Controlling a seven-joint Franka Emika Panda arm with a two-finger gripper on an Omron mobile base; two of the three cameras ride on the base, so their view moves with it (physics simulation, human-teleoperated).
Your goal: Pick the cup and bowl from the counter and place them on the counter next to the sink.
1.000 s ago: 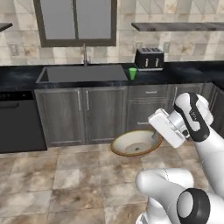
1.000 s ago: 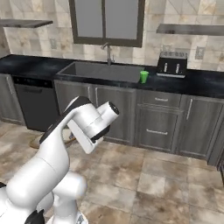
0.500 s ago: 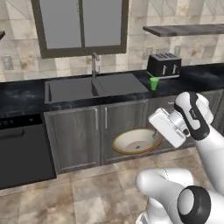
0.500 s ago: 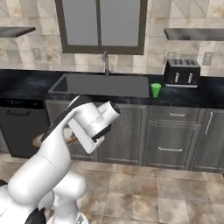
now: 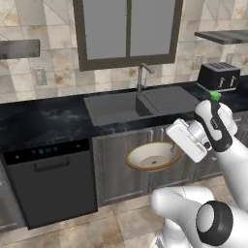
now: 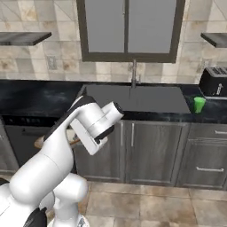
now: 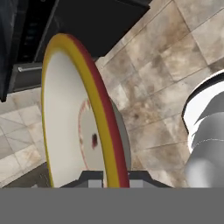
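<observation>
At the far left, a black dishwasher front (image 5: 51, 181) is sitting under the glossy black marble counter (image 5: 43, 121) with thin white veins, which is running across the scene over dark grey-brown wood cabinets (image 6: 153, 150). Further right, the grey recessed rectangular sink (image 5: 140, 106) with its ribbed drainboard is lying in the counter below a dark-framed window (image 5: 128, 31), and a curved metal faucet (image 5: 142, 77) is rising at its far edge.

In front of the sink cabinets, off the counter and above the tiled floor (image 5: 97, 227), the shallow round bowl (image 5: 152, 156) with a cream-tan inside and golden-brown rim is hanging in the air, tilted toward the camera. The arm's two-finger gripper (image 5: 175, 147) is meeting it at its right edge. In the hand view the bowl (image 7: 74, 118) is standing nearly edge-on, and its rim is passing down between the small dark finger tips (image 7: 89, 178) at the bottom, so the pincer is standing narrow, pinched on the bowl's rim.

To the right, the small bright green tapered cup (image 6: 199, 104) is standing upright on the counter, just right of the sink and near a black toaster (image 6: 213, 81) at the far right. In the left base view the cup (image 5: 214, 96) is peeking out above the white arm.
</observation>
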